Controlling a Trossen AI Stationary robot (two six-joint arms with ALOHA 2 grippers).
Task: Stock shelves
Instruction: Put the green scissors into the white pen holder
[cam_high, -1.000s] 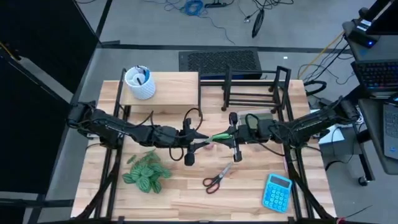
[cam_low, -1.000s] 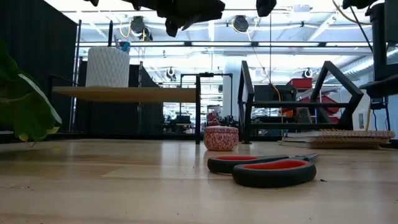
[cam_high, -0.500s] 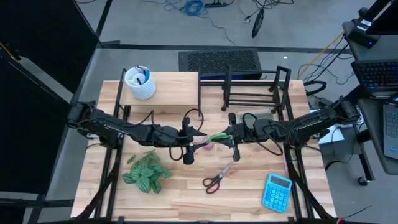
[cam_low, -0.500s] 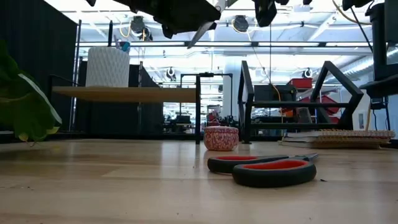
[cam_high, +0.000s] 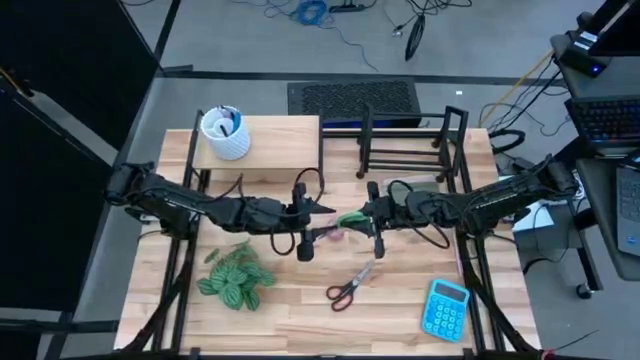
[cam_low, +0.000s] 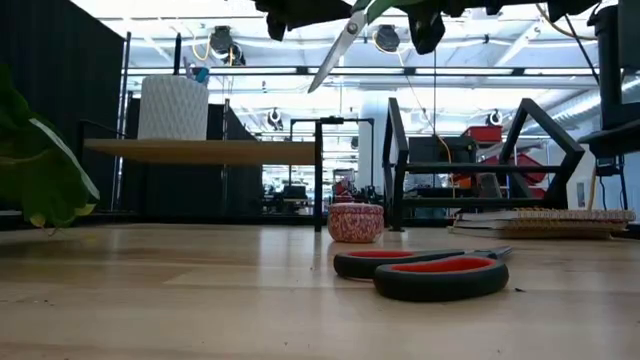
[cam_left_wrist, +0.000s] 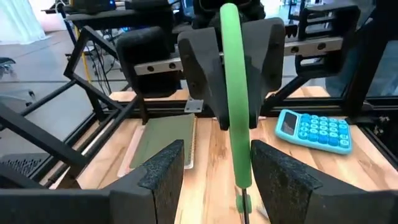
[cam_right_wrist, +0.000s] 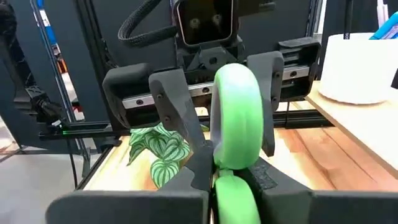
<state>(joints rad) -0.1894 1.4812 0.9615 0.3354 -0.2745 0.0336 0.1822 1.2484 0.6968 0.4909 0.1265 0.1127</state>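
Both your grippers meet mid-table: right gripper (cam_high: 362, 215) pinches the green-handled scissors (cam_high: 345, 219); left gripper (cam_high: 318, 210), fingers spread, straddles the handle without clamping it.

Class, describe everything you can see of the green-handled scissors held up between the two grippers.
The green-handled scissors have smooth, rounded plastic-looking loops and closed silvery metal blades. They hang in the air above the middle of the pale wooden table, blades slanting downwards. The right gripper is clamped on a handle loop; the left gripper faces it, its fingers open on either side of the handle.
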